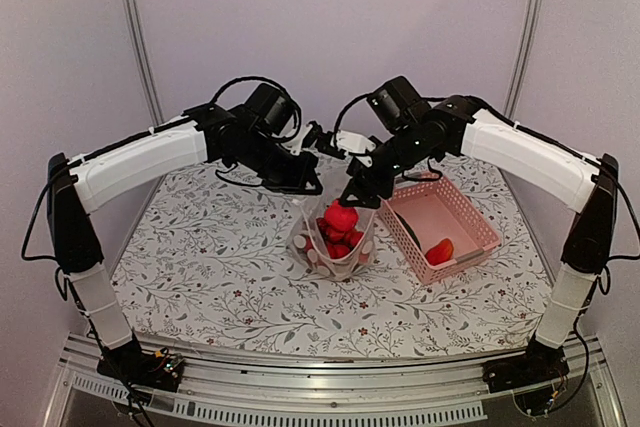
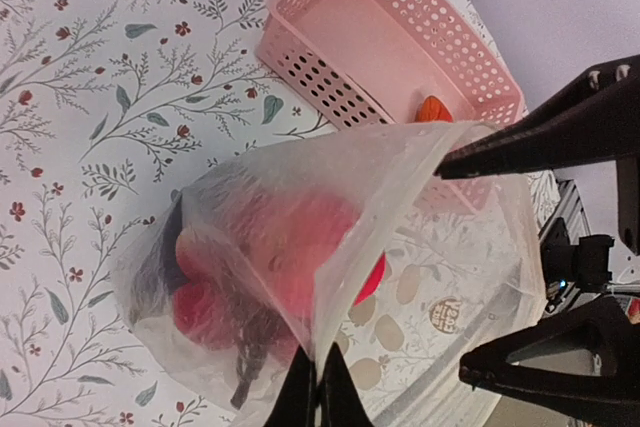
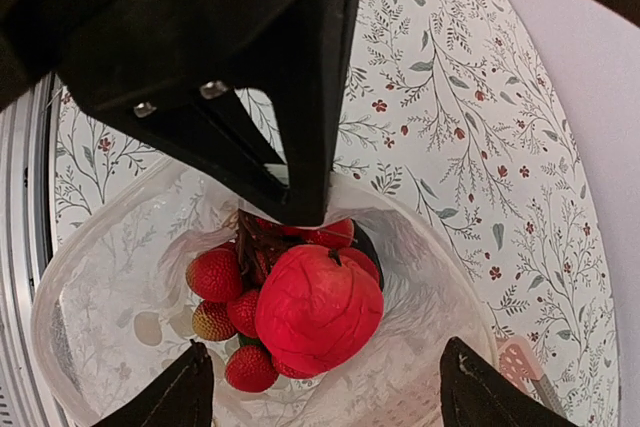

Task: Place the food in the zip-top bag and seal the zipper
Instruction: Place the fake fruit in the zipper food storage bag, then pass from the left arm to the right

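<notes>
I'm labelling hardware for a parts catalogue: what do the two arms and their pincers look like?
The left arm and right arm match: white shells on the long links, black joints and bases, thin black cables looping alongside. The left pincer and right pincer are matt black, with flat fingers tapering to points and small silver screws. I see no markings.

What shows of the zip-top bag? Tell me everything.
The zip-top bag is clear, crinkly plastic with pale oval prints low on one side. It stands on the flower-patterned table, mouth open upward, beside the pink basket. The left gripper, shut, pinches its rim; the right gripper hangs open over the mouth. Inside lie a big red fruit and smaller red pieces.
</notes>
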Controlling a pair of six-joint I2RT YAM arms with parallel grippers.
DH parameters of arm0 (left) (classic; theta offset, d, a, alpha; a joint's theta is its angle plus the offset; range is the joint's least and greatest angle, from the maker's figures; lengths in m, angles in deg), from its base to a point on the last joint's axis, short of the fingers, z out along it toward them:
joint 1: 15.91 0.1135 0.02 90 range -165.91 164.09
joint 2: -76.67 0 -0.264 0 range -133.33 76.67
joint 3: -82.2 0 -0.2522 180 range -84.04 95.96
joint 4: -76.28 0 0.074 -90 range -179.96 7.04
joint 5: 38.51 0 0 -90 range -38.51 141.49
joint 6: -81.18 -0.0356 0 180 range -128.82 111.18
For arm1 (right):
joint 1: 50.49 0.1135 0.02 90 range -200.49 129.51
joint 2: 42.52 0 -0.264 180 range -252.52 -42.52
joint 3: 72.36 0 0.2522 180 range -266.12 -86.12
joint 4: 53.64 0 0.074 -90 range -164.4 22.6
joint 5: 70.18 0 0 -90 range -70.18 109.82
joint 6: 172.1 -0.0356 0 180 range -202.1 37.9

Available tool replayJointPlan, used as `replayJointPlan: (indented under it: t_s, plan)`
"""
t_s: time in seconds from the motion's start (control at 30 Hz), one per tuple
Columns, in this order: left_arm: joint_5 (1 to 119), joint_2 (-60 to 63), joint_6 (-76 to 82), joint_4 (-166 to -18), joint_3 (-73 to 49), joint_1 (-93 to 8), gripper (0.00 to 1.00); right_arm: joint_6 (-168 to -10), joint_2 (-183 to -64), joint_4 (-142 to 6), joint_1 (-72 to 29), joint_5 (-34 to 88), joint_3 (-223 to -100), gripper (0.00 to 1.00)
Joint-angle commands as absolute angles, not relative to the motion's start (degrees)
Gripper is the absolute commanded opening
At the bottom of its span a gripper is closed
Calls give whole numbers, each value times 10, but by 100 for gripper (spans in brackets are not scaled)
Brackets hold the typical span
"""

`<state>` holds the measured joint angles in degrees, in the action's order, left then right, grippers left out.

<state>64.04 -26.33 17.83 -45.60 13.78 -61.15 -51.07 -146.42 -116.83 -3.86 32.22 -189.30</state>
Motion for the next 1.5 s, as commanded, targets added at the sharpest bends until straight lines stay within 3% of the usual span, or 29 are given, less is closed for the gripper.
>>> replayJointPlan:
  t_s: [0.0, 0.2, 0.33, 0.6, 1.03, 1.2, 1.3, 1.4, 1.47]
  plan:
    - [636, -245, 176, -460, 130, -606, 0, -519, -1463, -1180, -34, 324, -1920, 78]
    - [636, -246, 169, -460, 134, -604, 0, -472, -1440, -1243, -30, 455, -1916, 76]
    - [637, -244, 163, -460, 137, -599, 0, -432, -1413, -1252, 4, 482, -1880, 74]
    - [643, -244, 158, -456, 139, -592, 0, -435, -1441, -1269, 99, 348, -1876, 77]
    - [639, -231, 155, -455, 121, -588, 0, -509, -1513, -1223, 113, 223, -1911, 73]
    - [637, -232, 155, -456, 119, -589, 0, -537, -1541, -1218, 113, 227, -1957, 59]
    - [635, -229, 155, -453, 118, -589, 0, -541, -1558, -1219, 113, 217, -1974, 41]
    - [624, -222, 151, -444, 116, -587, 0, -537, -1564, -1224, 113, 229, -1976, 16]
    - [616, -217, 147, -437, 112, -585, 0, -536, -1551, -1223, 113, 236, -1974, 7]
